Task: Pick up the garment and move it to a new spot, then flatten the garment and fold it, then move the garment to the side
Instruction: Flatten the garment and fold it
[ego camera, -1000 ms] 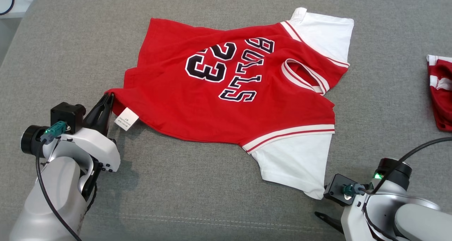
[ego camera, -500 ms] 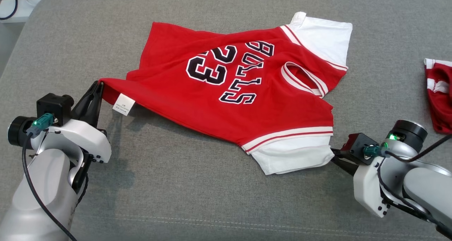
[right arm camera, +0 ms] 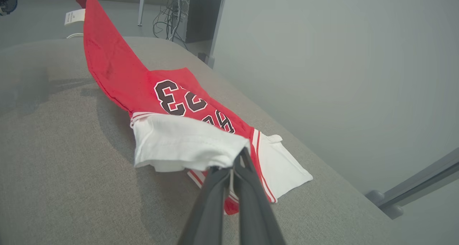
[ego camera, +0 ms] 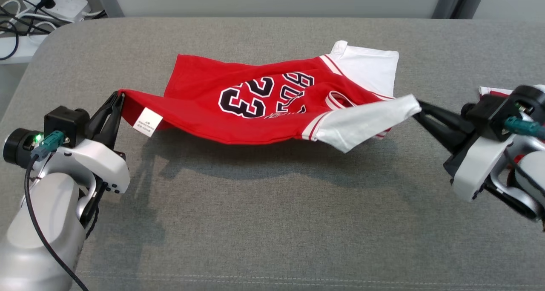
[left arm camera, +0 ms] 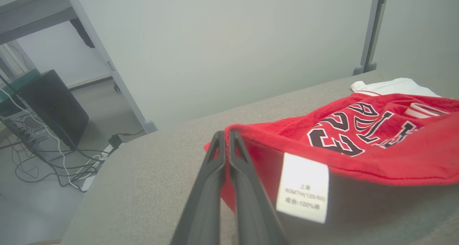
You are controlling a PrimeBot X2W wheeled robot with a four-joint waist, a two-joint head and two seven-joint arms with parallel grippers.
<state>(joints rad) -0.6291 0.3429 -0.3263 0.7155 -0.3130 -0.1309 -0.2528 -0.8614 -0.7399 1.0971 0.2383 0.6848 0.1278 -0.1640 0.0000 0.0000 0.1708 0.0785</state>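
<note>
Head view: a red jersey-style garment (ego camera: pixel 255 112) with white sleeves lies at the middle of a grey padded surface (ego camera: pixel 272 223), its near edge lifted and stretched between two arms while its twelve o'clock side rests on the padding. At nine o'clock the left gripper (ego camera: pixel 119 98) is clamped on a red hem corner beside a white label (ego camera: pixel 147 122). At three o'clock the right gripper (ego camera: pixel 419 108) pinches the tip of a white sleeve (ego camera: pixel 362 125). Behind that arm is a scrap of red and white, possibly a second garment (ego camera: pixel 489 90), though too little shows to be sure. Left wrist view: both fingers are pressed together with red cloth caught between them. Right wrist view: the fingers are closed on gathered white sleeve fabric. The step in hand looks like the pick-up, before any flattening or folding. The next move likely calls for both arms rising together, evenly spread, to carry the cloth clear to a new spot. The garment sits in no container, only on bare padding.
</note>
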